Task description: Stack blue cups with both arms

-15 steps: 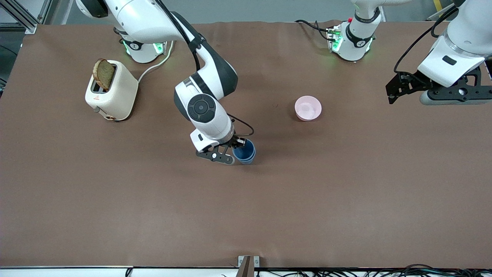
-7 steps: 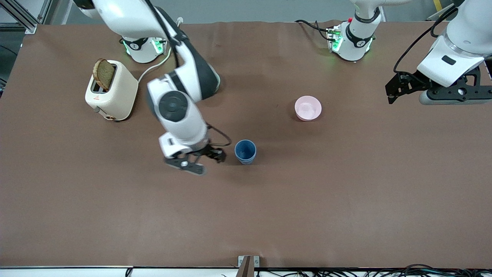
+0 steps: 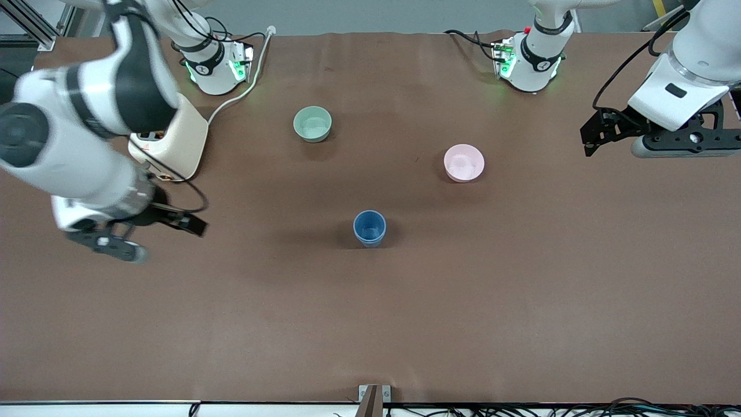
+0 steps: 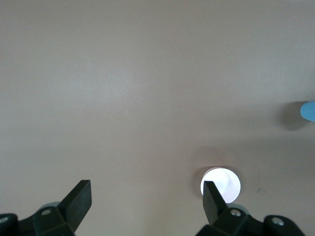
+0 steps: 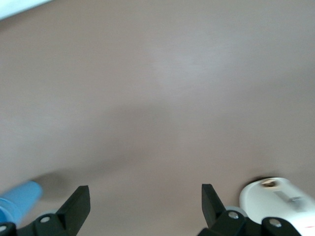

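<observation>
The blue cups [image 3: 369, 228] are seen nested as one stack near the worktop's middle, so the stacking is judged done. The right gripper [image 3: 150, 231] hangs wide open and empty over the right arm's end; the left gripper [image 3: 602, 136], equally spread and empty, waits over the left arm's end.

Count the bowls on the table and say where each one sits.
2. The green bowl sits nearer the robots' bases, toward the right arm's end. The pink bowl sits closer to the front camera than it, toward the left arm's end. None seems hidden.
</observation>
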Controlling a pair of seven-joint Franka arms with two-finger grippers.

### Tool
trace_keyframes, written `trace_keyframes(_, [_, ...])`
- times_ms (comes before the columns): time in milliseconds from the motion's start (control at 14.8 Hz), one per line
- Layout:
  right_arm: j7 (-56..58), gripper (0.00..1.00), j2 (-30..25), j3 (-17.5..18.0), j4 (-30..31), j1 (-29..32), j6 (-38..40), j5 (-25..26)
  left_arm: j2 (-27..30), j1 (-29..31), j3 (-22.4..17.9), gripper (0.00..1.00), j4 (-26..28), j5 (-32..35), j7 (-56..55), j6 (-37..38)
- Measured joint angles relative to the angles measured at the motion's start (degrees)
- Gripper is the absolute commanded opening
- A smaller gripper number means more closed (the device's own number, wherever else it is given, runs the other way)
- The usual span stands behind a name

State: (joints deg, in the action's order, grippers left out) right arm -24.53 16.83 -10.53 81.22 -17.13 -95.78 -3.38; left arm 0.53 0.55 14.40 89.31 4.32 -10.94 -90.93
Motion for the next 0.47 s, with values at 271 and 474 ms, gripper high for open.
trace_keyframes(271, [19.0,1.00,-4.9,-0.2,2.9,13.0,3.8,1.0,0.0,0.0,0.0,1.00,0.0,-0.2,0.0,0.0])
trace_keyframes(474, [27.0,1.00,-8.5,-0.2,2.8,18.3,6.8,1.0,0.0,0.0,0.0,1.00,0.0,-1.1,0.0,0.0])
